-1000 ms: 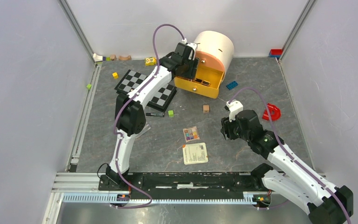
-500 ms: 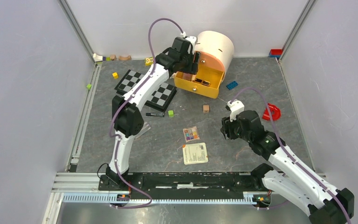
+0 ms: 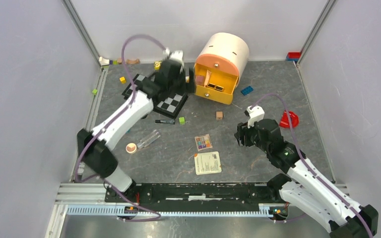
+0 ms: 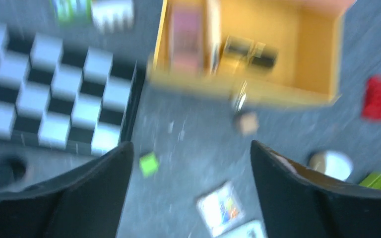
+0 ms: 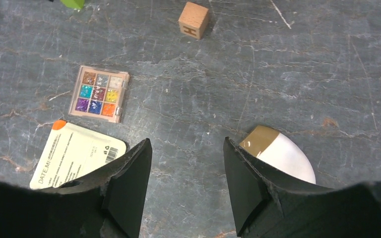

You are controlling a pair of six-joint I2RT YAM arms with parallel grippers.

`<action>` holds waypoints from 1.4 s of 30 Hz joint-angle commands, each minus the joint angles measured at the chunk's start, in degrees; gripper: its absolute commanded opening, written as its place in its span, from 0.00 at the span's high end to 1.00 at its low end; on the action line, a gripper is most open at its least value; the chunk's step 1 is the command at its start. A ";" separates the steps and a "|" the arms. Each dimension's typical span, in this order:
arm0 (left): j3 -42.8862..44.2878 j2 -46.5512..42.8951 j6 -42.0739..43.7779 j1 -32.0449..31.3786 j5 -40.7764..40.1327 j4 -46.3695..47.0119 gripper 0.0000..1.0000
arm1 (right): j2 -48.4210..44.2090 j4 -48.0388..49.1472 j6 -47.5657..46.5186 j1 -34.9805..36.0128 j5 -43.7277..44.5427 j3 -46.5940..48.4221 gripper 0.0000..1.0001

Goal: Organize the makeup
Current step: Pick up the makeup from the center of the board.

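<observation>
Lying at the left of the tabletop, the compact and tube sat close together. The left end effector hung over the chessboard, fingers wide apart and empty. Just beyond it, a pink palette stood in the open yellow drawer. The multicolour palette lay mid-table beside a sachet. The right end effector hovered with fingers apart, holding nothing, the sponge just beside its right finger.
</observation>
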 commanded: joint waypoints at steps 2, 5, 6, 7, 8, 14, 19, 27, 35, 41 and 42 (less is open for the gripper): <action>-24.41 -11.61 -15.62 -9.79 -13.38 6.43 0.00 | -2.00 1.45 3.33 0.21 6.50 -1.03 0.37; -29.61 -11.38 -21.67 -16.44 -18.34 6.48 0.00 | -2.77 0.61 4.05 0.18 9.02 -0.89 0.36; -30.74 -11.04 -24.83 -17.79 -19.41 6.10 0.00 | -3.04 0.35 4.07 0.15 9.34 -0.87 0.35; -32.22 -10.83 -27.51 -18.98 -19.73 6.04 0.00 | -3.37 0.10 4.14 0.16 9.88 -0.86 0.35; -33.54 -10.47 -30.17 -19.92 -20.13 6.42 0.00 | -3.76 0.02 4.19 0.17 10.19 -0.95 0.35; -34.50 -4.34 -37.47 -23.19 -22.94 7.02 0.00 | -4.20 -0.15 4.16 0.14 10.31 -1.31 0.34; -31.82 2.01 -37.13 -23.63 -21.89 7.83 0.00 | -3.67 -0.97 4.19 0.23 9.86 -0.94 0.34; -31.79 5.97 -36.87 -23.99 -19.38 11.70 0.00 | -3.79 -1.31 3.52 0.20 10.00 -1.40 0.33; -30.52 8.01 -37.23 -24.21 -18.77 12.31 0.00 | -2.95 -1.55 3.30 0.19 9.95 -1.66 0.33; -27.86 11.01 -40.17 -24.59 -17.71 10.18 0.00 | -3.06 -1.72 2.65 0.19 10.20 -1.59 0.33; -27.15 11.55 -40.65 -24.81 -18.03 9.40 0.00 | -3.02 -1.82 2.61 0.22 10.20 -1.58 0.33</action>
